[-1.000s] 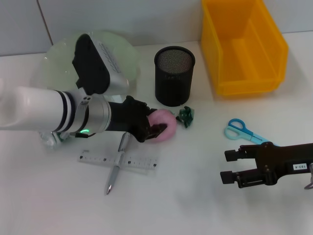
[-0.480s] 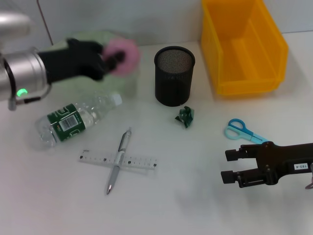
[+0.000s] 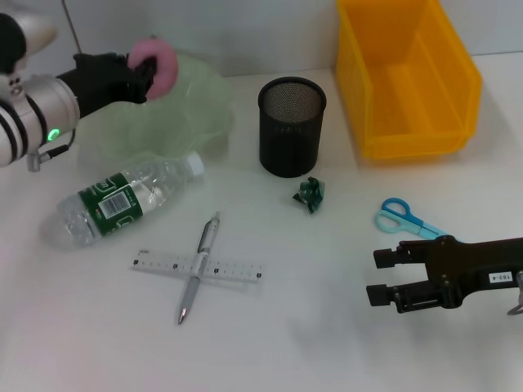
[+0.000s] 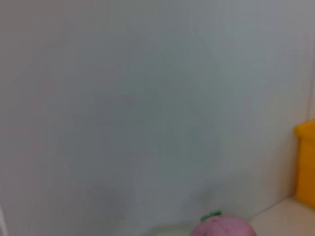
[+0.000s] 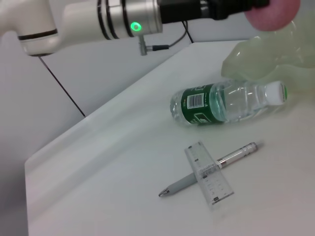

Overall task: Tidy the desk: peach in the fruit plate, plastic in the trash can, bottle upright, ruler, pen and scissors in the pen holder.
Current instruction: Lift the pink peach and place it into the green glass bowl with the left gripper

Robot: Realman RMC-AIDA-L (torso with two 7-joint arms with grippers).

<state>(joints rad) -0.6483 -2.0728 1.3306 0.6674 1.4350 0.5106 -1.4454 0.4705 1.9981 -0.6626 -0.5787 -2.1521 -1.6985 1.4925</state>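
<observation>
The white counter point(image 3: 327, 327) is still cluttered: the left pincer point(image 3: 140, 69) is gripping the peach point(image 3: 157, 64) over the fruit plate point(image 3: 196, 110), unreleased; the right pincer point(image 3: 384, 278) is idling open; bottle point(image 3: 122, 200), pen point(image 3: 198, 265), ruler point(image 3: 233, 269), scissors point(image 3: 400, 216) and plastic point(image 3: 310, 194) are waiting.

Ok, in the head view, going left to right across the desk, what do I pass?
Left gripper holding the peach → bottle → pen → pen holder → plastic scrap → scissors → right gripper.

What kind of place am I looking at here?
Probably a desk mock-up in a robot lab: a plain white table with a mesh pen holder, ruler, scissors and yellow bin.
</observation>
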